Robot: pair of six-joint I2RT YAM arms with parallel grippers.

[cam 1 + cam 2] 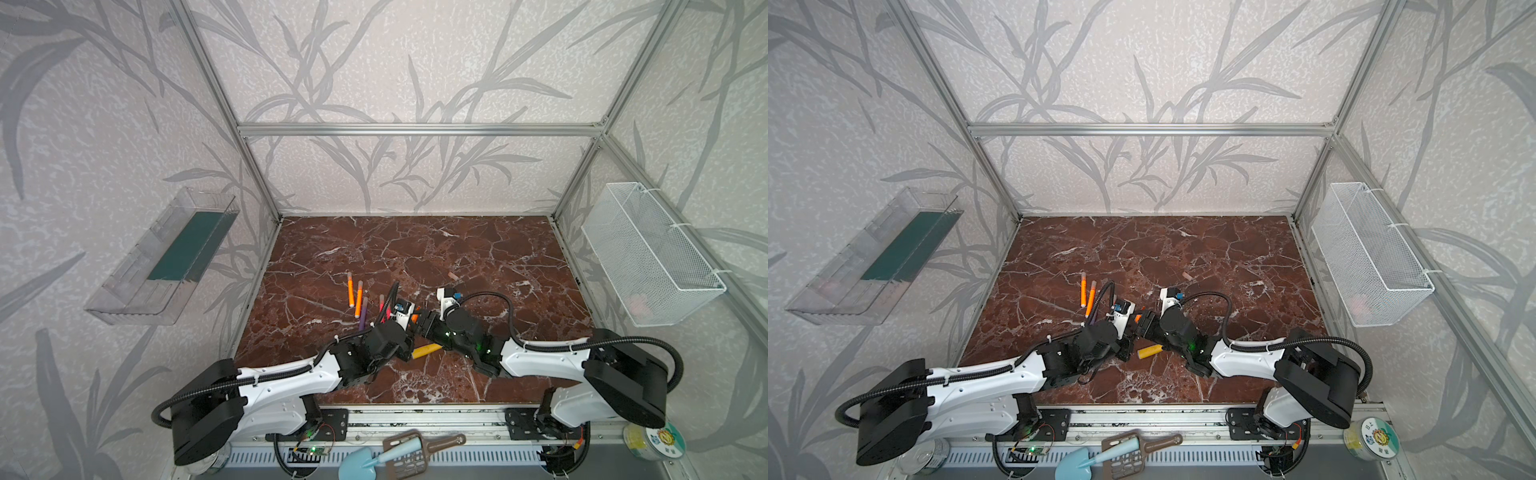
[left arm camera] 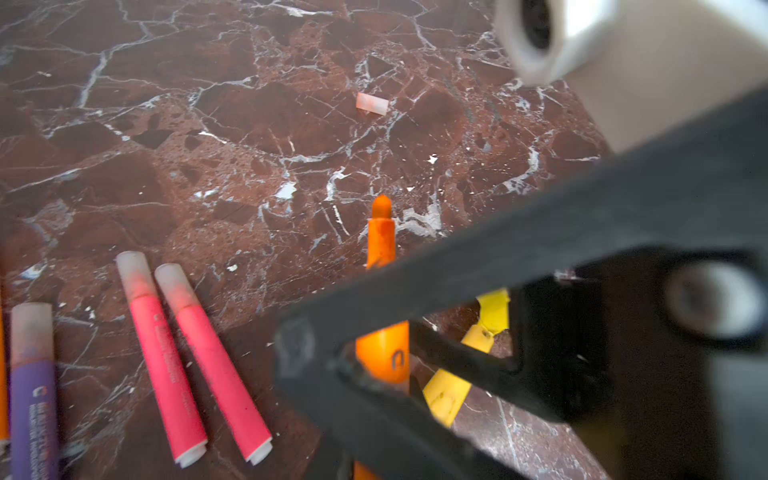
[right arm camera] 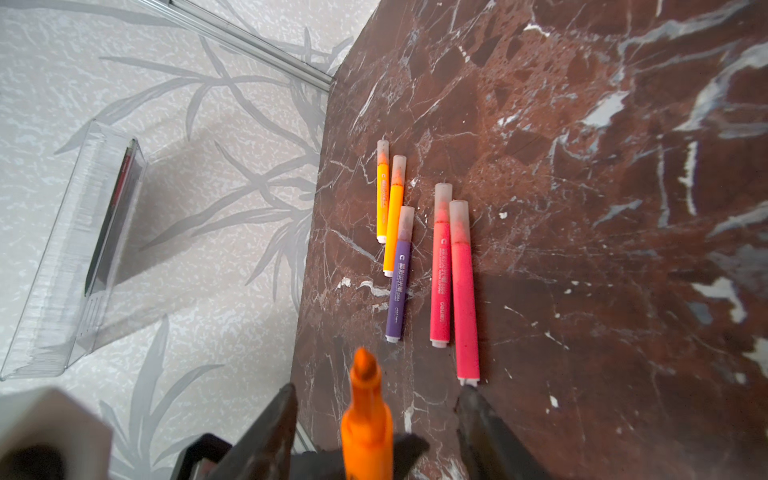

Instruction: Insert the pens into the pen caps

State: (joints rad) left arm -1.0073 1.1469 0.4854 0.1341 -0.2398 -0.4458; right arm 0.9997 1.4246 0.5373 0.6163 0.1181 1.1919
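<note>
Cap [image 2: 372,104] lies loose well beyond the bare tip of the orange pen [image 3: 365,415] pinched in the left gripper [image 1: 414,321], its length crosswise to the pen's, and seems nearer the right gripper [image 3: 376,388], whose jaws stand spread either side of that pen.

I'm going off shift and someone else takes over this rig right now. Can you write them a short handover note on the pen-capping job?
Left gripper: shut on the uncapped orange pen, tip bare.
Right gripper: open, jaws either side of that pen, holding nothing.
Done: five pens lie capped on the table: two orange pens, the purple pen, two pink pens.
Left to do: one loose cap lies beyond the right gripper. Pick it up and push it onto the held pen.
</note>
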